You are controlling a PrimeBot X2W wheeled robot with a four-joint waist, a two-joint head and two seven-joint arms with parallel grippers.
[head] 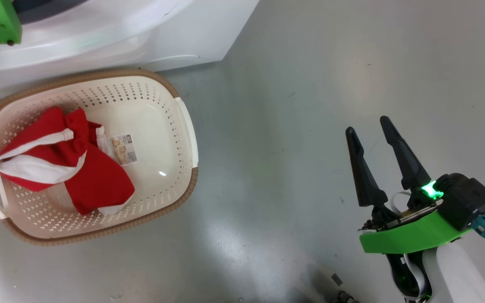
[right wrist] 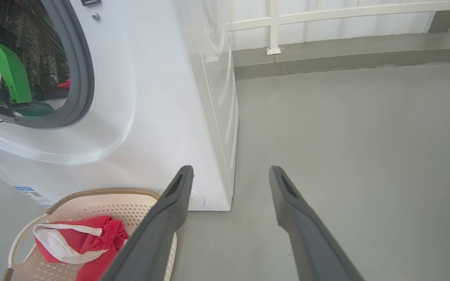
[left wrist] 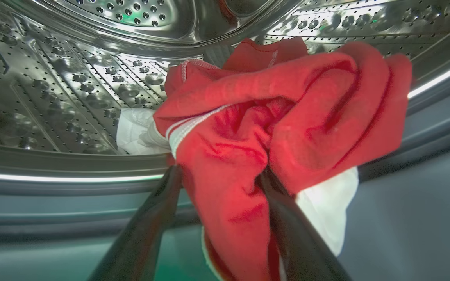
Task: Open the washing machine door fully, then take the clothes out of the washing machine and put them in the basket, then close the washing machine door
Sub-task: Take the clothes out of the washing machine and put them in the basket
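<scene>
Gaping wide, left hand (left wrist: 220, 171) touches the clothes (left wrist: 287, 113).

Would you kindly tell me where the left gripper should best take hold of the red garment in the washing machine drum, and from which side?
Pinch the thick bunched fold of the red garment nearest the door opening, where it spills over the drum's front lip. Come in from the front: the open left gripper straddles that fold, so closing there should catch plenty of cloth.

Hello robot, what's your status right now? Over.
Left gripper open, straddling a red garment in the drum. Right gripper open, empty, over the floor. Other clothes already in the basket. Nothing blocking.
</scene>
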